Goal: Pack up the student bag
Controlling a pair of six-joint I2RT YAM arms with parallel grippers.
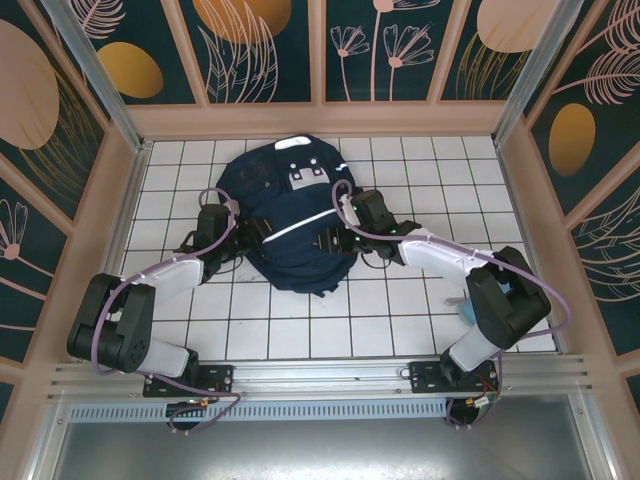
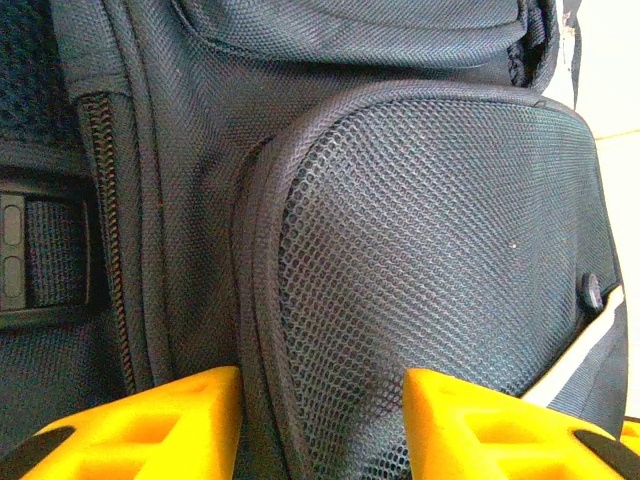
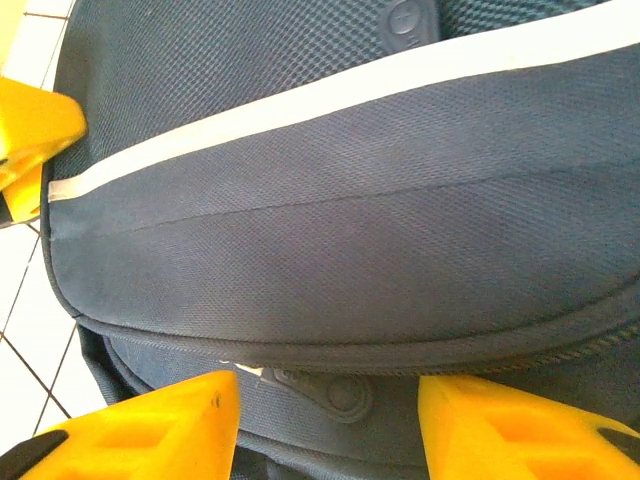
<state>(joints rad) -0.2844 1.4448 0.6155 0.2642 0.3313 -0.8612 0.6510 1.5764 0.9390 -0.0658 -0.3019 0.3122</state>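
Observation:
The student bag (image 1: 290,200), a dark navy backpack with a thin white stripe (image 3: 300,100), lies flat in the middle of the tiled table. My left gripper (image 1: 236,244) is at the bag's left side. In the left wrist view its yellow fingers (image 2: 190,420) stand apart around the rim of the mesh side pocket (image 2: 430,260), so this gripper (image 2: 320,400) is open. My right gripper (image 1: 338,238) is on the bag's right side. It (image 3: 327,415) is open, with a dark zipper pull (image 3: 345,397) lying untouched between its fingers, just below a closed zipper seam.
White tiled table (image 1: 400,320) inside wooden walls with painted panels. An aluminium rail (image 1: 320,375) runs along the near edge by the arm bases. A small light blue thing (image 1: 467,310) lies half hidden behind the right arm. A buckle strap (image 2: 40,260) sits left of the mesh pocket.

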